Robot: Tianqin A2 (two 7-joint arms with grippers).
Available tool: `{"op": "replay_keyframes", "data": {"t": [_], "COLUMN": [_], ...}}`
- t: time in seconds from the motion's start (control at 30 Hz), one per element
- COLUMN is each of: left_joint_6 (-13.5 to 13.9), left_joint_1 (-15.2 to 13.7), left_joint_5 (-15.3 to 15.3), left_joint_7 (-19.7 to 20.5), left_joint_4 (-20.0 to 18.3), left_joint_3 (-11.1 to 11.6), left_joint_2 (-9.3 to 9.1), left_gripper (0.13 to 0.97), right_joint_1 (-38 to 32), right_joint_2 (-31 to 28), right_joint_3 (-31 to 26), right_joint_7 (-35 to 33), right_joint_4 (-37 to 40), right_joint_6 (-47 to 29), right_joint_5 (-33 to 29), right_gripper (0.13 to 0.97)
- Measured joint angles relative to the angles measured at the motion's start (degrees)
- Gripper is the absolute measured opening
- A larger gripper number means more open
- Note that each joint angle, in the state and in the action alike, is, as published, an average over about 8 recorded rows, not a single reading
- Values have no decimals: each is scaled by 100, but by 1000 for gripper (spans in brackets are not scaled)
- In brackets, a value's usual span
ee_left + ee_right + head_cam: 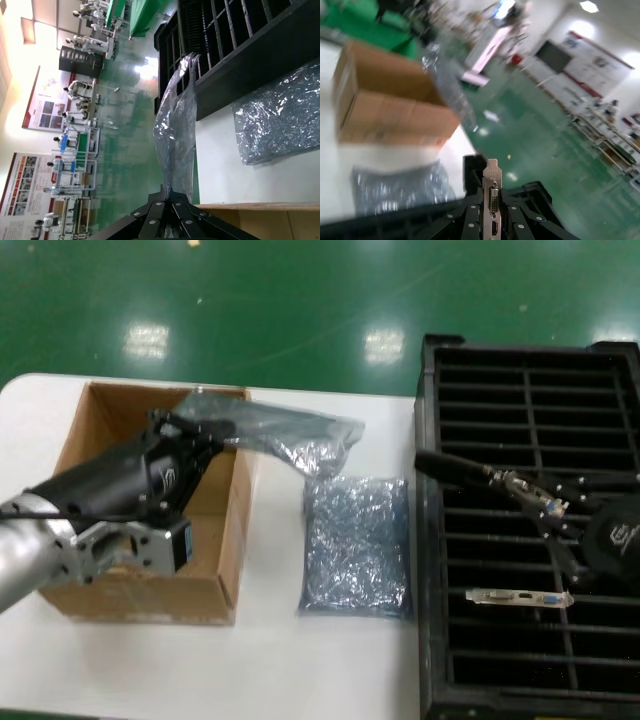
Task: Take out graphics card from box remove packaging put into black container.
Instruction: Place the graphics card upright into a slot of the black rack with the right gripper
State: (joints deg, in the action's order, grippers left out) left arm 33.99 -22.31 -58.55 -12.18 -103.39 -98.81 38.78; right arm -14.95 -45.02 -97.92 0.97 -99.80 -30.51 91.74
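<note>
My left gripper hovers over the brown cardboard box, shut on one end of the crinkly grey-silver packaging, which stretches from the box out over the table. In the left wrist view the jaws pinch the bag. My right gripper is above the black container, shut on the graphics card, a dark board held level above the slots. In the right wrist view the fingers clamp the card's silver bracket with its ports.
A flatter bluish-grey bag lies on the white table between box and container. A second silver bracket sits in a container slot near my right gripper. Green floor lies beyond the table's far edge.
</note>
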Motion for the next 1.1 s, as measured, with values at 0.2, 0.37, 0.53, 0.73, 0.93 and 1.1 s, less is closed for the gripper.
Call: {"op": "replay_keyframes", "data": {"t": [0.2, 0.37, 0.53, 0.73, 0.93, 1.1], "left_joint_6": [0, 0, 0, 0, 0, 0], "left_joint_1": [0, 0, 0, 0, 0, 0], "left_joint_5": [0, 0, 0, 0, 0, 0], "left_joint_7": [0, 0, 0, 0, 0, 0], "left_joint_4": [0, 0, 0, 0, 0, 0], "left_joint_3": [0, 0, 0, 0, 0, 0], "left_joint_2": [0, 0, 0, 0, 0, 0], "left_gripper": [140, 140, 140, 140, 140, 140], "right_joint_1": [-874, -1273, -1360, -1364, -1378, -1649], "right_joint_2": [-502, -603, -631, -632, -638, -761], "right_joint_3": [-533, -603, -617, -618, -625, -743], "right_joint_7": [1040, 1469, 1547, 1551, 1551, 1597], "right_joint_4": [-198, -350, -395, -397, -397, -400], "right_joint_6": [-664, -1378, -1576, -1585, -1603, -2011], "right_joint_5": [-1372, -1905, -1988, -1992, -1995, -1966], "right_gripper": [187, 187, 187, 187, 187, 187]}}
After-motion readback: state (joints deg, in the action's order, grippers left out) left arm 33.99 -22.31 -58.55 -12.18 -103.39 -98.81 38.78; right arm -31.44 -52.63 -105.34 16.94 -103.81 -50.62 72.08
